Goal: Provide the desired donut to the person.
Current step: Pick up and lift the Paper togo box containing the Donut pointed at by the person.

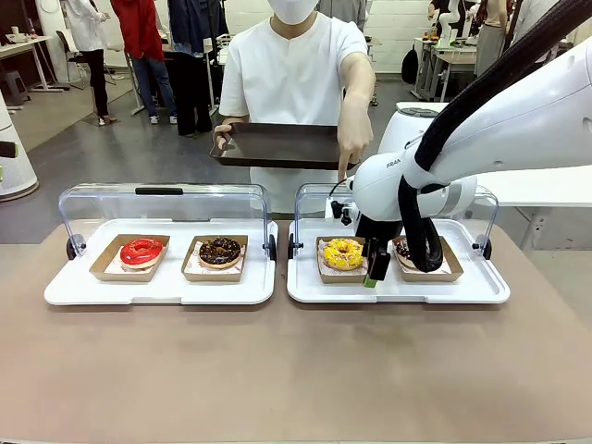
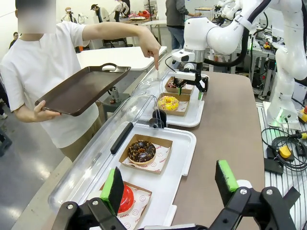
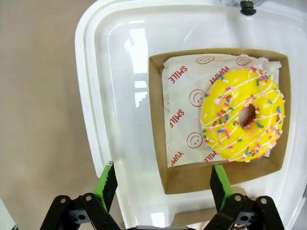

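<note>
The person's hand point(image 1: 352, 139) seems to point at the yellow donut point(image 3: 225, 129) in its box point(image 3: 192, 179) on the right tray point(image 3: 120, 96). The right gripper point(image 3: 162, 171) hovers above, fingers apart; next, lower and clamp the box wall.

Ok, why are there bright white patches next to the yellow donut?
Right wrist view: that is light glaring off the glossy white tray beside the yellow donut; left wrist view: the clear lid catches bright streaks too; front view: light is even, shadows faint.

A red donut point(image 1: 141, 251) and a chocolate donut point(image 1: 220, 251) lie side by side on a white tray point(image 1: 157, 289).
</note>
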`<state>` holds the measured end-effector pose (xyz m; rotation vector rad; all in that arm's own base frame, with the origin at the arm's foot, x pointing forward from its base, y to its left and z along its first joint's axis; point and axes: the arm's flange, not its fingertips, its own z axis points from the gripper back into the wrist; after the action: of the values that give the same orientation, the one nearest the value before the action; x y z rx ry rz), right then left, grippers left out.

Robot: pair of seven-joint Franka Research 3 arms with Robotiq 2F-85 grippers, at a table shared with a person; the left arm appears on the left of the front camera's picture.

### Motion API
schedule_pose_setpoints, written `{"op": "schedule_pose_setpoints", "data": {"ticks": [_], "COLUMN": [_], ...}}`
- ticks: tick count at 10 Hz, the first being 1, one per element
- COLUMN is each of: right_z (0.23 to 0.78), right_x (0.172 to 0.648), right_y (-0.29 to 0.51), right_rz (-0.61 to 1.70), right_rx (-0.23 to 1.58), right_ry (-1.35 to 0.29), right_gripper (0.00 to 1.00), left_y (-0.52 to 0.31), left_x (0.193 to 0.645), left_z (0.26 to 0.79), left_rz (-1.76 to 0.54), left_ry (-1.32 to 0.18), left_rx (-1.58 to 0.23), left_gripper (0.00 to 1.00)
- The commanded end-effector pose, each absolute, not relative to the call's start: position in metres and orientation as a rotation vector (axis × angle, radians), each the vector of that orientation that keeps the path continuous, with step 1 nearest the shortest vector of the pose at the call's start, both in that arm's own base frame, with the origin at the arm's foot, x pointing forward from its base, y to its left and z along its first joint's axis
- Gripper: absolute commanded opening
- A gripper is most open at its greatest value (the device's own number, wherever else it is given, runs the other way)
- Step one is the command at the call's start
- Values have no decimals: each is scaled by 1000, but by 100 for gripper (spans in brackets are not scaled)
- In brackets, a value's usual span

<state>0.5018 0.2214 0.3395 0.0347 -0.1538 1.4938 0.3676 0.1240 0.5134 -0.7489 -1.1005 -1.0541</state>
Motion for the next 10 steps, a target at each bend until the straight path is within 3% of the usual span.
{"op": "schedule_pose_setpoints", "data": {"ticks": [1,7,8,9,10], "right_z": [333,323,323,323,323], "right_x": [510,515,515,515,515], "right_y": [222,226,226,226,226], "right_rz": [1529,1540,1545,1549,1552], "right_rx": [36,18,17,13,13], "right_ry": [-155,-123,-122,-122,-119], "right_gripper": [100,100,94,56,36], "left_y": [125,125,125,125,125], "left_x": [368,368,368,368,368], "left_z": [514,514,514,514,514], "left_rz": [-1051,-1051,-1051,-1051,-1051], "left_ry": [-1114,-1114,-1114,-1114,-1114], "left_rx": [-747,-747,-747,-747,-747], "left_gripper": [100,100,100,100,100]}}
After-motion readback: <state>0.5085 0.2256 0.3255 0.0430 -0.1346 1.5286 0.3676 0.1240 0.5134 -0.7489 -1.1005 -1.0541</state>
